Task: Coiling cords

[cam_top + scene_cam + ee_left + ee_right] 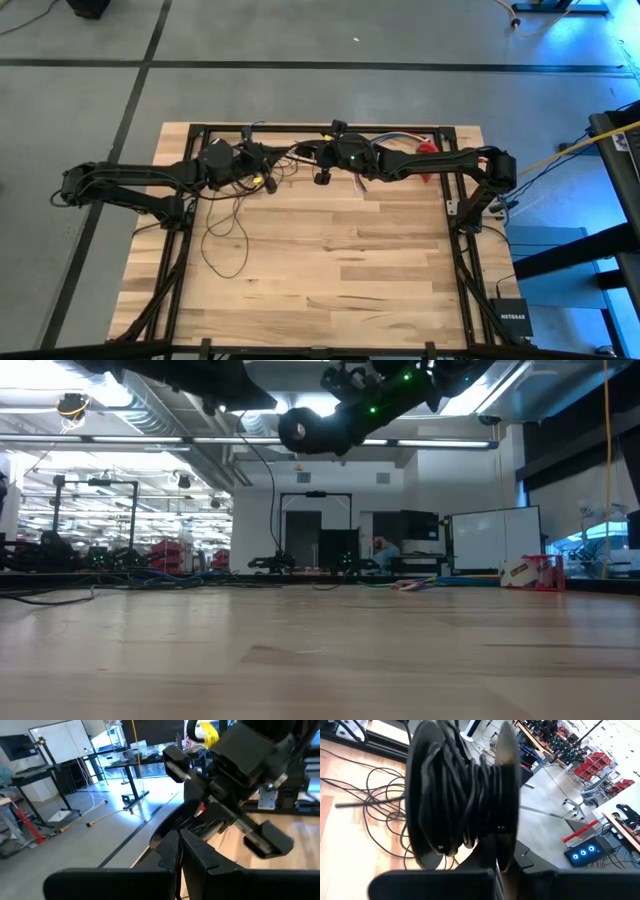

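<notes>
The thin dark brown-black cord (225, 235) trails in loose loops over the pale wooden plank tabletop (330, 270) toward nine o'clock. More of it is wound on a black round spool (462, 795) held up near twelve o'clock. The right gripper (322, 160) has its fingers pinching that spool. The left gripper (262, 160), just beside it, has fingers pressed together.

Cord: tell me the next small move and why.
Probably turn the spool in the right gripper to take up more cord. The spool already carries many dark wraps, yet loose loops lie on the table, and the shut left gripper looks pinched on the strand beside it, able to guide it.
</notes>
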Available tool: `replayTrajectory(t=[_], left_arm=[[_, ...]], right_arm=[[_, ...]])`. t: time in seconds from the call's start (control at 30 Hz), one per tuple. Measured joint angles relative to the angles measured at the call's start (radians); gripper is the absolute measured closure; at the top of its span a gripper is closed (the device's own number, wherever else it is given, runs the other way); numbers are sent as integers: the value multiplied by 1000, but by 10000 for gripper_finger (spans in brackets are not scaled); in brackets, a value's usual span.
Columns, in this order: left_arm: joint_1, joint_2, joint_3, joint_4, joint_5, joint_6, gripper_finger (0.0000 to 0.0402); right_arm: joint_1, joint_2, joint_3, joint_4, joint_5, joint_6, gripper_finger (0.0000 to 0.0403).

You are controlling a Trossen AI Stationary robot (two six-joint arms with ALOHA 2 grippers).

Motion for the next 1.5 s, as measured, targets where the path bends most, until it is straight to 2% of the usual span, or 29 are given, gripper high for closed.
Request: replayTrajectory(t=[0.13,0.23,0.33,0.5,0.63,0.77,0.9,1.17,1.5], left_arm=[[0,0,2,8,1,42,380],[-2,0,4,1,1,65,347],[-2,-1,50,-112,-1,98,300],[-2,-2,194,-405,-30,116,237],[12,-1,221,-424,24,200,225],[45,32,219,-411,162,239,237],[87,94,220,-331,260,245,257],[130,146,219,-284,281,299,295],[136,144,219,-318,320,358,394]], right_arm=[[-1,0,-1,-4,-8,-2,398],[-1,1,-2,-4,-10,-2,398],[-1,1,-2,-12,-11,-3,398],[-1,1,-2,-24,-20,-25,398],[-1,1,-2,-23,-83,-26,398],[0,1,-2,-20,-139,-27,398],[0,1,-2,-15,-151,-27,398],[0,1,-2,-38,-150,-27,398],[0,1,-1,-48,-159,-52,398]])
